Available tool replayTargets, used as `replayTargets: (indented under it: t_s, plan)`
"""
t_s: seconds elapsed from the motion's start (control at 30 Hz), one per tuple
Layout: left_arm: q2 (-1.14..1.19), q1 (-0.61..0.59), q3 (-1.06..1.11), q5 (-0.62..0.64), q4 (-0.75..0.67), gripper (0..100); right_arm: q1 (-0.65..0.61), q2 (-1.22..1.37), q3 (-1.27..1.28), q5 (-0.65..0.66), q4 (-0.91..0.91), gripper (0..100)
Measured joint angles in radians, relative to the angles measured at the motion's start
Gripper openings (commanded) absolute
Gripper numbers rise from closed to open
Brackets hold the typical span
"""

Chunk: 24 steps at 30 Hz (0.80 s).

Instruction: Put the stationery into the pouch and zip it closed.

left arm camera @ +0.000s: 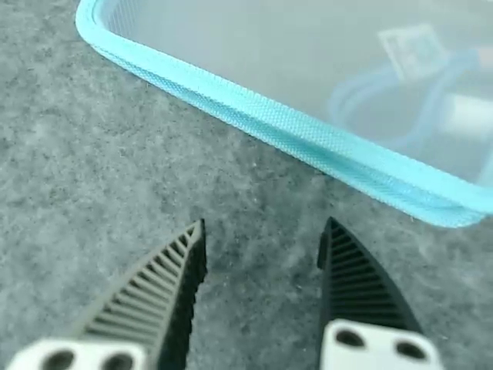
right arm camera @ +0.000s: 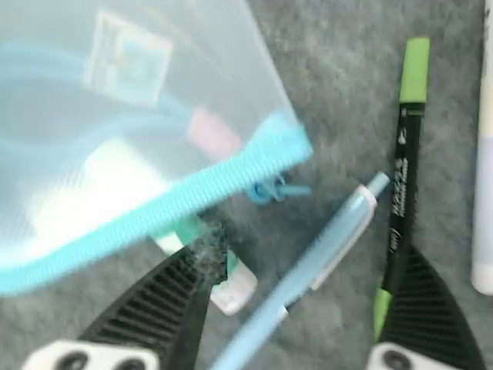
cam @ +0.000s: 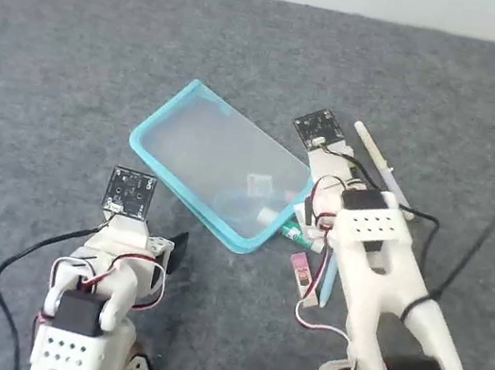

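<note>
The left arm (cam: pixel 122 244) sits drawn back near its base, the left gripper (left arm camera: pixel 265 227) tipped downward with jaws parted. The right arm (cam: pixel 377 265) stretches farther forward, the right gripper (right arm camera: pixel 312 254) spread wide, pointing down.

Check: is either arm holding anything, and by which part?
Nothing held: left gripper open over carpet beside the pouch; right gripper open, jaws either side of the blue pen.
</note>
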Motion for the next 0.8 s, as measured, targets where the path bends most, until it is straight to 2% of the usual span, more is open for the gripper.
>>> replayTargets:
  t_s: [0.3, 0.57, 0.8]
  plan:
    - [0.0, 0.0, 0.0, 0.0, 0.0, 23, -0.023, 0.183, -0.077, -0.358, -0.132, 34.3]
    - [0.0, 0.0, 0.0, 0.0, 0.0, 23, 0.002, 0.279, -0.187, -0.473, -0.118, 34.3]
    - [0.0, 0.0, 0.0, 0.0, 0.0, 23, 0.017, 0.279, -0.25, -0.692, -0.138, 34.3]
